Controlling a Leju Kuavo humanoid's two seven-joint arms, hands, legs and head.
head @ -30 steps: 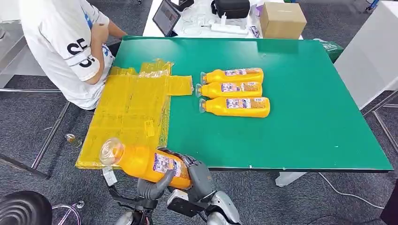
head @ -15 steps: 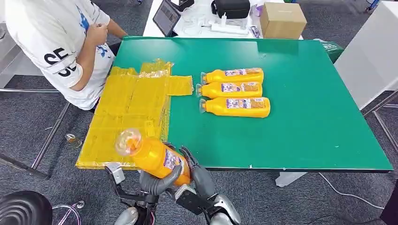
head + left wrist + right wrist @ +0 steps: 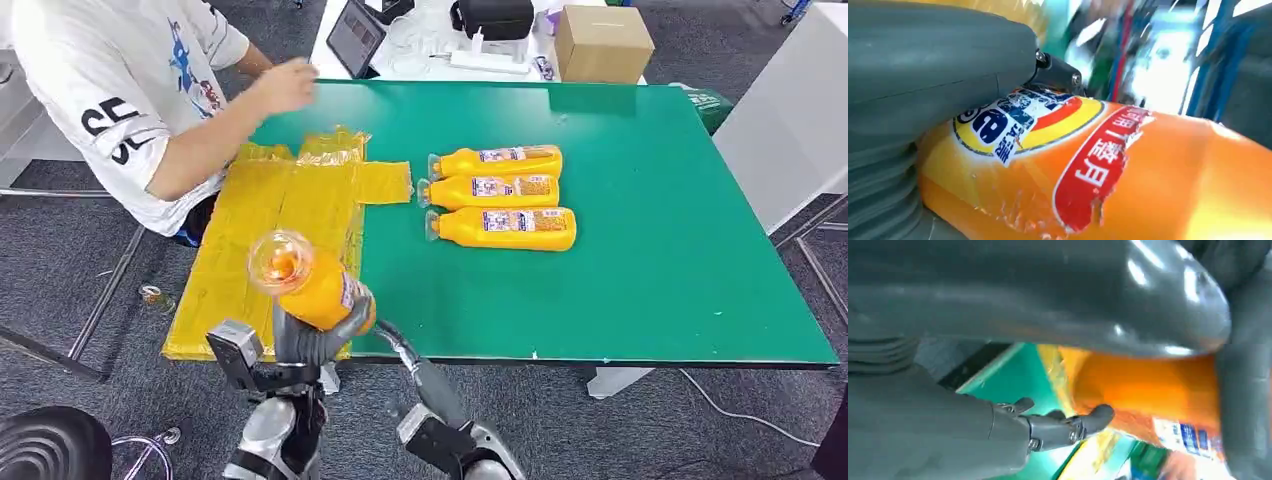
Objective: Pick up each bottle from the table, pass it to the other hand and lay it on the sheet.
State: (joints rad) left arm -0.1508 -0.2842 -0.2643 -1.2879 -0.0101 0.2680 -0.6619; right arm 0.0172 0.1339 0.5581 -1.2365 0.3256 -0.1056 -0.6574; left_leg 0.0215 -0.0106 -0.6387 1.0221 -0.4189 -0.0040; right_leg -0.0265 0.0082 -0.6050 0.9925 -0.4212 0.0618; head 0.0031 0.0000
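Held bottle: an orange bottle full of orange liquid, tipped so its clear cap end faces up toward my head camera. It hangs over the near edge of the surface, above the near end of the yellow sheet.

My left robot hand: my left robot hand grasps the bottle from below, grey fingers wrapped around its lower body. From the left wrist, the thick grey thumb presses on the blue, yellow and red label.

My right robot hand: my right robot hand sits just beside the bottle at the surface edge, fingers loose and apart, grasping nothing. From the right wrist, one dark finger reaches toward the orange bottle wall; I cannot tell whether it touches.

Sheet: a crinkled yellow plastic sheet lies flat on the left part of the surface, running from the near edge toward the middle.

Waiting bottles: 3 orange bottles lie on their sides in a tight row near the middle, caps pointing toward the sheet, just beside its far right corner.

Surface: green top with dark edging.

Person: a person in a white printed shirt stands at the far left corner, one hand held over the surface edge.

Beyond the surface: a cardboard box, a tablet and a black bag on a white table.
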